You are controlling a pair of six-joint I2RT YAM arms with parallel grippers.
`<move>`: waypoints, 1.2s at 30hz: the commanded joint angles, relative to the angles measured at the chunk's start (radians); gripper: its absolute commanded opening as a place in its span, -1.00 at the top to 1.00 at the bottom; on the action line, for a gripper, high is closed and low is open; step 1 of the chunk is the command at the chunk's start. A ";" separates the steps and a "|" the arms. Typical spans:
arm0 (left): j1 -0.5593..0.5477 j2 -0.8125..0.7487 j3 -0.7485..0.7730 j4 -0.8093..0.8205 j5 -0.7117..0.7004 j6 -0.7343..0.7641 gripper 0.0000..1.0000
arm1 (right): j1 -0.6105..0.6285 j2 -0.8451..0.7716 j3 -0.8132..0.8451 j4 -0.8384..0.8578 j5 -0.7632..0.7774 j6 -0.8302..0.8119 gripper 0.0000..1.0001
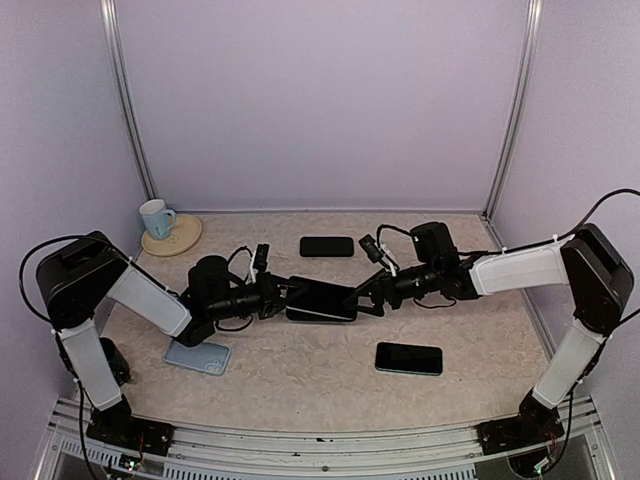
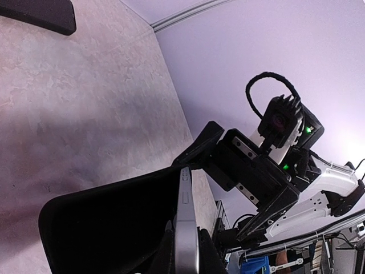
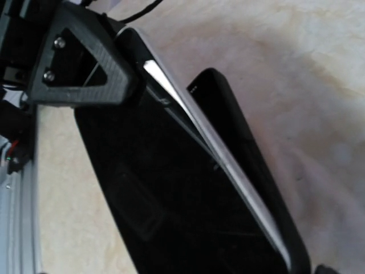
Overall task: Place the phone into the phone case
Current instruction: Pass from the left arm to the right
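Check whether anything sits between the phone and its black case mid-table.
Nothing visible does. The phone already lies against the black case. Only its silver long edge stands raised off the case's side wall.

We find bare table [image 1: 300, 375] in front, between the blue case [image 1: 197, 355] and the front phone [image 1: 409, 358]. The held phone [image 1: 322, 300] blocks the middle; the back phone [image 1: 327, 246] and mug [image 1: 155, 218] stand behind.
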 commanded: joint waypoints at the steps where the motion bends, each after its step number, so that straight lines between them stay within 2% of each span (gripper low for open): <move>1: -0.012 -0.049 -0.005 0.133 0.019 0.020 1.00 | -0.006 0.029 -0.007 0.074 -0.069 0.070 -0.99; 12: -0.039 -0.083 -0.019 0.161 -0.001 0.074 1.00 | 0.032 0.076 0.004 0.171 -0.149 0.183 -0.90; 20: -0.052 -0.109 -0.021 0.129 -0.032 0.109 1.00 | 0.062 0.101 0.032 0.187 -0.174 0.238 -0.63; 30: -0.064 -0.126 -0.023 0.083 -0.058 0.143 1.00 | 0.069 0.098 0.025 0.249 -0.217 0.297 -0.19; 36: -0.067 -0.128 -0.025 0.068 -0.067 0.154 1.00 | 0.069 0.104 0.016 0.288 -0.240 0.325 -0.04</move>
